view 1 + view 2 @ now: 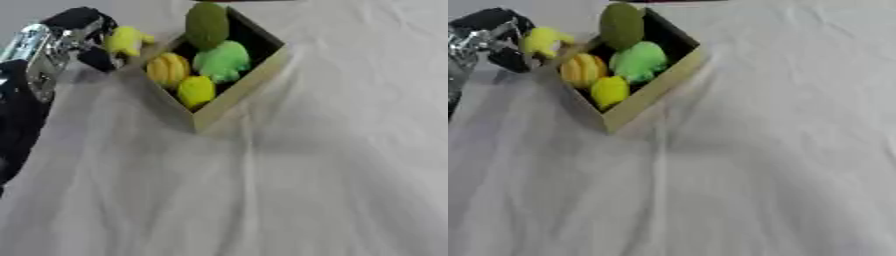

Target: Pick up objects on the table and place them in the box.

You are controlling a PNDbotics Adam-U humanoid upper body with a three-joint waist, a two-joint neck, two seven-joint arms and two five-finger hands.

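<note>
We see the left robot hand raised at the box's far-left edge, fingers apparently curled around a yellow toy; 4 objects lie inside.

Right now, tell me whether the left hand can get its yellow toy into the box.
Probably yes. The left hand holds the yellow toy just beside the box rim, with nothing between them, though the box already looks crowded.
</note>
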